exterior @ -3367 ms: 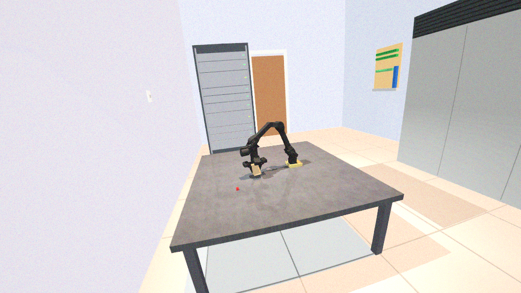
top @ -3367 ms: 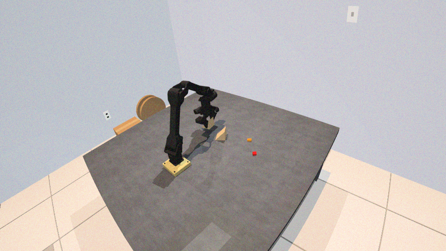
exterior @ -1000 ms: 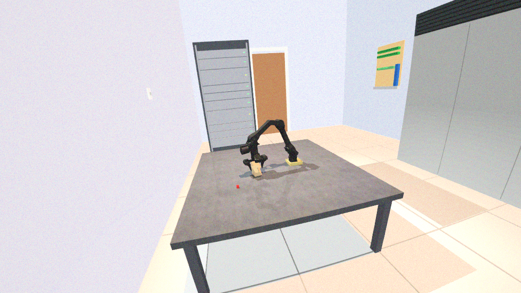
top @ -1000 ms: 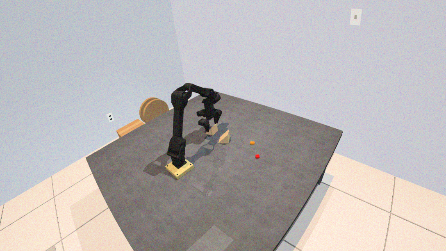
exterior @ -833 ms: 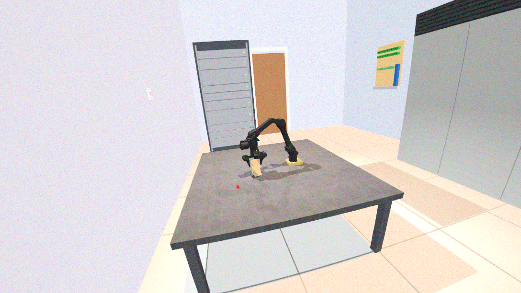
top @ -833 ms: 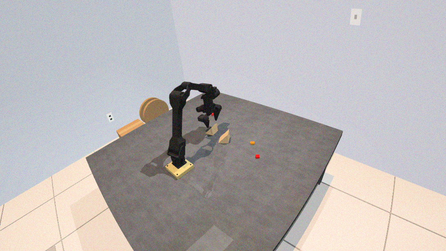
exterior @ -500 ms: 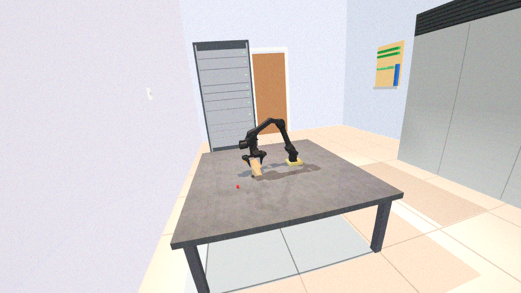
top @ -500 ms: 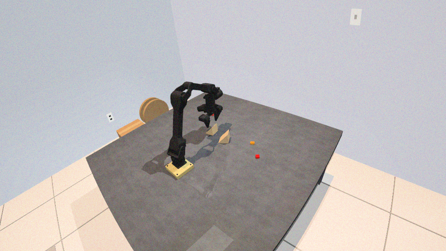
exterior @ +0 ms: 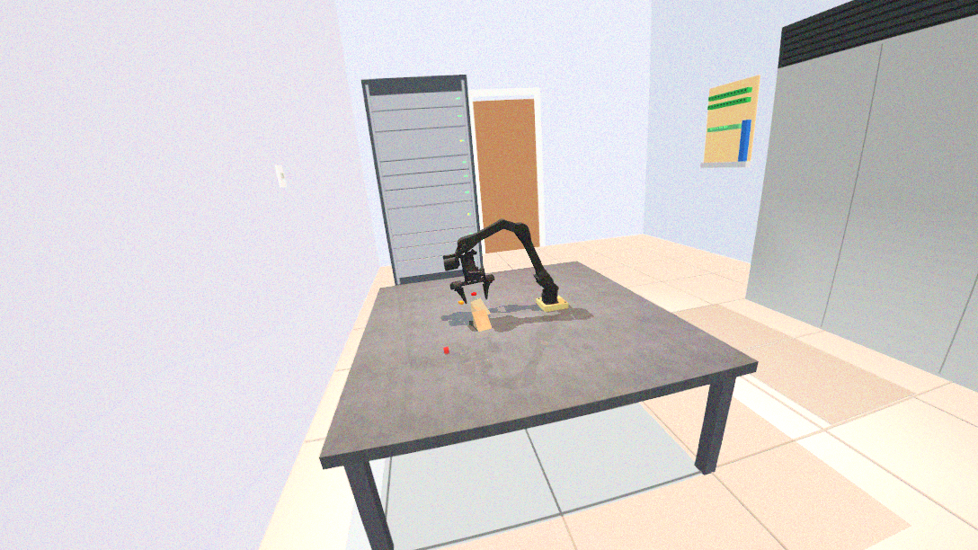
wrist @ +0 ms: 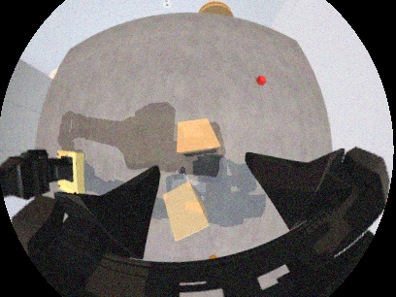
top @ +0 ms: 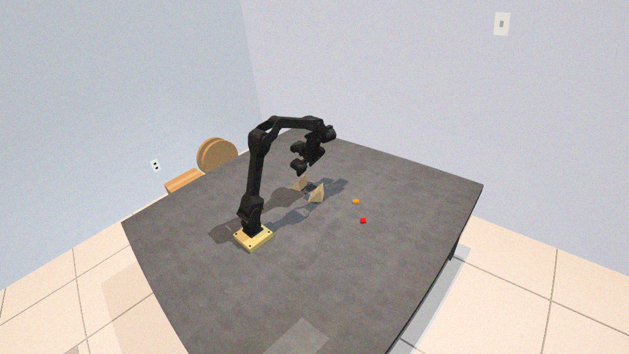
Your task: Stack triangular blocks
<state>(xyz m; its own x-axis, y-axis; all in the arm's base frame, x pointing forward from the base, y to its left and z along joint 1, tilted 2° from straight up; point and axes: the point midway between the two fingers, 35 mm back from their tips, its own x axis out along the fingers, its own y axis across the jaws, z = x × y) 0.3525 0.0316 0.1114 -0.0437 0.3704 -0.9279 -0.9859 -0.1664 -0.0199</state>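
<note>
Two tan triangular blocks lie apart on the dark table. One block [top: 300, 183] [exterior: 482, 323] [wrist: 196, 136] is farther from the top camera and upper in the wrist view. The other block [top: 315, 194] [wrist: 185, 214] is nearer the top camera, lower in the wrist view and turned at an angle to the first. In the exterior view the two blocks overlap. My gripper [top: 305, 168] [exterior: 475, 299] [wrist: 203, 163] is open and empty, above the table over the pair, with its fingers pointing down.
An orange cube [top: 355, 201] [exterior: 460, 302] and a red cube [top: 362, 221] [exterior: 473, 294] lie on the table [top: 263, 290] [exterior: 546, 383] beyond the nearer block. Another red cube [exterior: 446, 350] [wrist: 261, 80] lies on the other side. My arm's yellow base [top: 254, 239] [exterior: 552, 306] stands on the table.
</note>
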